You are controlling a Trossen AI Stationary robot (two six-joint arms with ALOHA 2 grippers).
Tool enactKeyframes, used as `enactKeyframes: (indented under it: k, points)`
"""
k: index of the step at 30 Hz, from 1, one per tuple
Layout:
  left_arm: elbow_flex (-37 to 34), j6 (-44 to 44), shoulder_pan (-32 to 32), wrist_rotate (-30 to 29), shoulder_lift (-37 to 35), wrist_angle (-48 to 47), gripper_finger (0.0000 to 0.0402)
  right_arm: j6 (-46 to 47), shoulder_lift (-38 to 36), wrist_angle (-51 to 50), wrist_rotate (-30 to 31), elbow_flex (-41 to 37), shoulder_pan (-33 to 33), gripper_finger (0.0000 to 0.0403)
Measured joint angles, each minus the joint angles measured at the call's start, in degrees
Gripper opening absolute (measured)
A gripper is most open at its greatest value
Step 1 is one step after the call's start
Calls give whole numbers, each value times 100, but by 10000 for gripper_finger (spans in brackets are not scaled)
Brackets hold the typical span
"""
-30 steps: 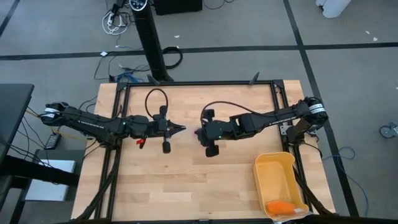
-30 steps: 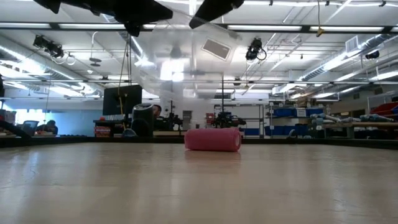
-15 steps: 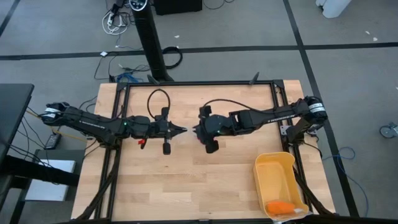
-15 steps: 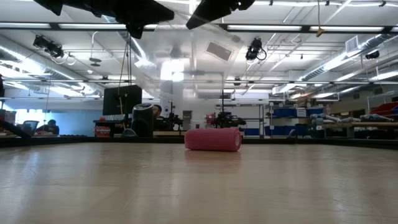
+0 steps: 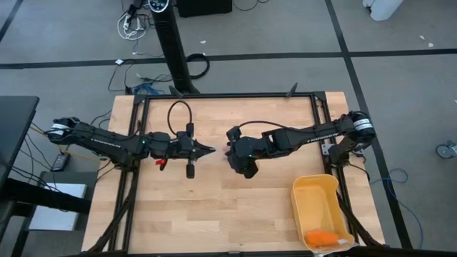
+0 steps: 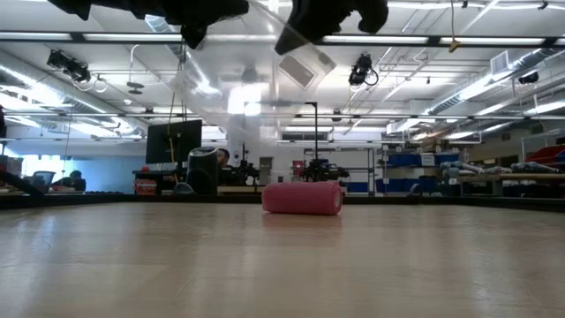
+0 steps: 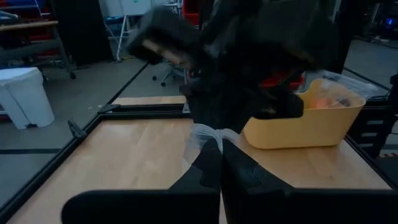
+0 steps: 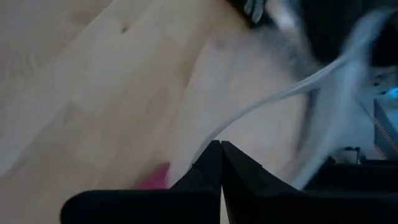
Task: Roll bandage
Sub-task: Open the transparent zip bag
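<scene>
As both claws hung above the tabletop (image 5: 171, 207), left claw (image 5: 208, 149) and right claw (image 5: 230, 153) each pinched shut on the clear plastic bag (image 6: 265, 75), the rolled bandage (image 6: 302, 198) lay beneath. I judged a slipping pinch could drop the bag.

Mid-table airspace blocked by both closed grippers, left gripper (image 5: 208, 149) and right gripper (image 5: 230, 151) nearly tip to tip with clear plastic bag (image 6: 256, 71) hanging between, bandage (image 6: 302, 197) below; yellow bin (image 5: 319, 208) fills near-right corner; other table (image 5: 214, 214) areas passable.
</scene>
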Motion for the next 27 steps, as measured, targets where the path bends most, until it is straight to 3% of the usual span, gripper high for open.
enactKeyframes:
  k: [6, 15, 21, 27]
  points:
    - [-1, -114, 0, 85, 138, 15, 1, 800, 107, 460, 115, -3, -15, 8]
    - [-3, -118, -2, 79, 422, 37, 1, 2489, 104, 471, -34, -89, -225, 68]
    - [-3, -113, -2, 63, 459, 58, 1, 2800, 104, 1089, -431, -610, -204, 8]
    - [-5, 79, -178, -459, 726, 51, 1, 3085, 104, 1957, -398, -1027, -175, 3]
